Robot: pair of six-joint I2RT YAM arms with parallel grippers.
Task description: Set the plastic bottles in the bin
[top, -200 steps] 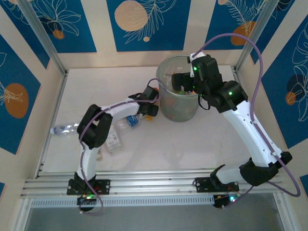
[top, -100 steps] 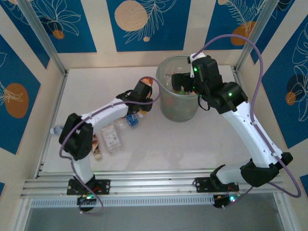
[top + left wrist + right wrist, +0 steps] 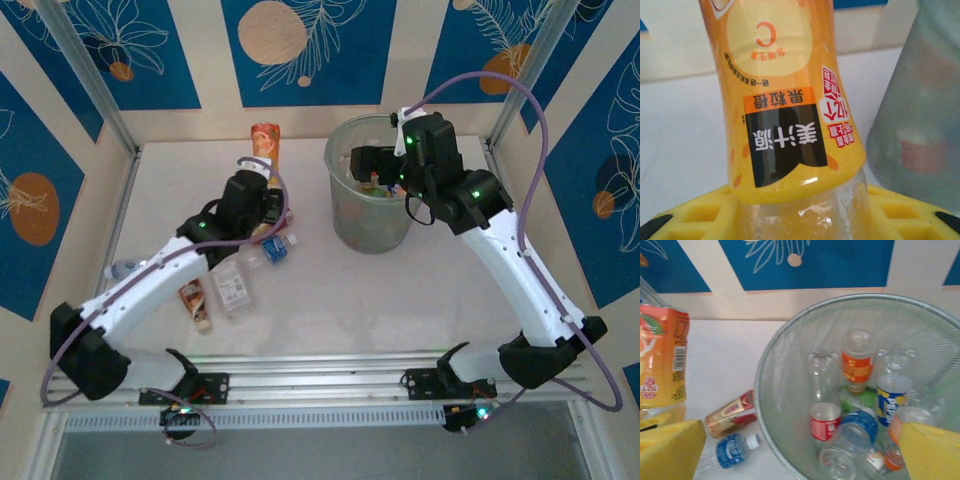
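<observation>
Overhead, we see the left pincer (image 3: 262, 170) pinching an orange bottle (image 3: 265, 139) left of the bin (image 3: 345, 215), while the right pincer (image 3: 368, 168) hovers over the bin's mouth. Loose bottles (image 3: 275, 248) lie on the table (image 3: 400, 290). From the left wrist, yellow pads (image 3: 690, 220) clamp the orange bottle. From the right wrist, widely spread fingers (image 3: 670, 450) frame the bin, with binned bottles (image 3: 857, 362) inside.

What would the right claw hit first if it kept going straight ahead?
Most likely the plastic bottles piled in the bin, since the open right gripper points down into it. One finger seems outside the rim, so the rim might catch first; depth is unclear.
</observation>
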